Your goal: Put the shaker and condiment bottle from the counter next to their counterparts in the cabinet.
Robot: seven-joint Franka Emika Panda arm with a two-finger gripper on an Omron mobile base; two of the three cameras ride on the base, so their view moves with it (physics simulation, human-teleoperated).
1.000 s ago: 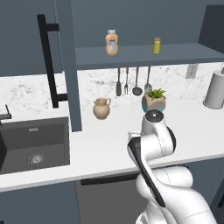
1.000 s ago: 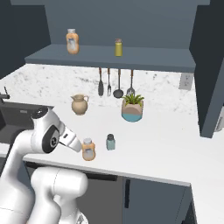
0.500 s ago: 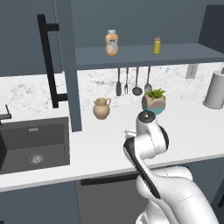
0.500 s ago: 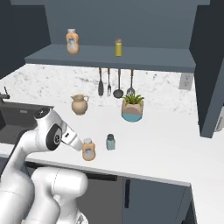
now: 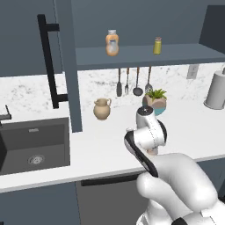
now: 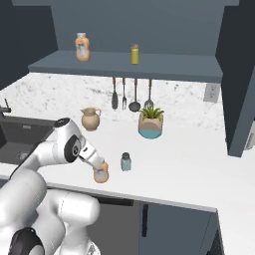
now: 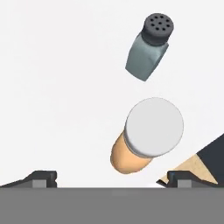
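right base: small orange condiment bottle with whitish cap (image 6: 101, 173) upright on white marble counter (image 6: 189, 164), squat blue-grey shaker (image 6: 126, 161) just beside | hand: bottle's (image 7: 146, 133) axis toward me, cap uppermost | my gripper (image 7: 109, 179) wide open, empty

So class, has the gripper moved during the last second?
Yes. In the right base view the gripper has moved rightward to the condiment bottle, left of the fixed shaker.
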